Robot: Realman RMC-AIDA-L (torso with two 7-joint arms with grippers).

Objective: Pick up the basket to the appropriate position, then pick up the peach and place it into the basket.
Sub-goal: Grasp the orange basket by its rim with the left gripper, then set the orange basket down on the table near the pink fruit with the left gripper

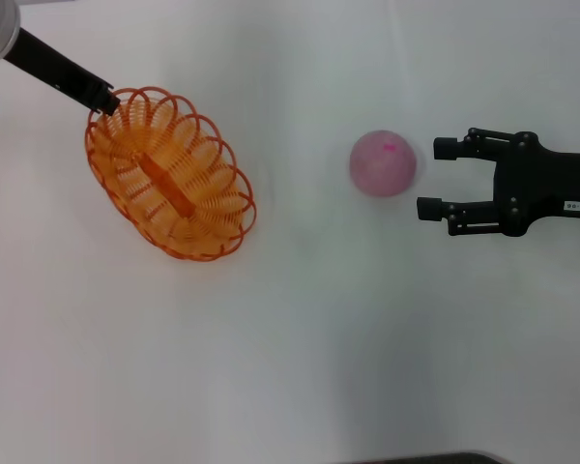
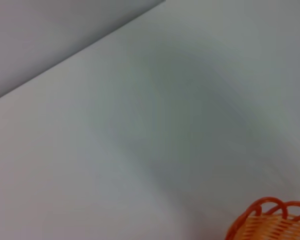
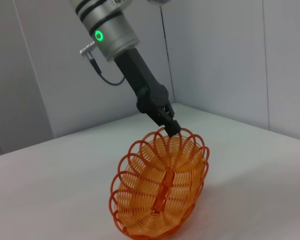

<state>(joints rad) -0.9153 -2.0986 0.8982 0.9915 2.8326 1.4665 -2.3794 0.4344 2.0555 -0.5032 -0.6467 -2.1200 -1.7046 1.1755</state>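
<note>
Clamped on a rim loop, the left hand (image 1: 104, 101) tilts the seemingly light, stiff basket (image 1: 170, 174); the right hand (image 1: 433, 179), spread, faces the smooth peach (image 1: 382, 163).

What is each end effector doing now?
Left end effector: closed on the orange wire basket rim.
Right end effector: open, empty, beside the pale pink peach.

Head camera is looking straight down on the table (image 1: 300, 367). Left wrist camera is sitting close, catching only the basket (image 2: 272, 222) rim. Right wrist camera is facing the same basket (image 3: 160, 192) from farther off.
</note>
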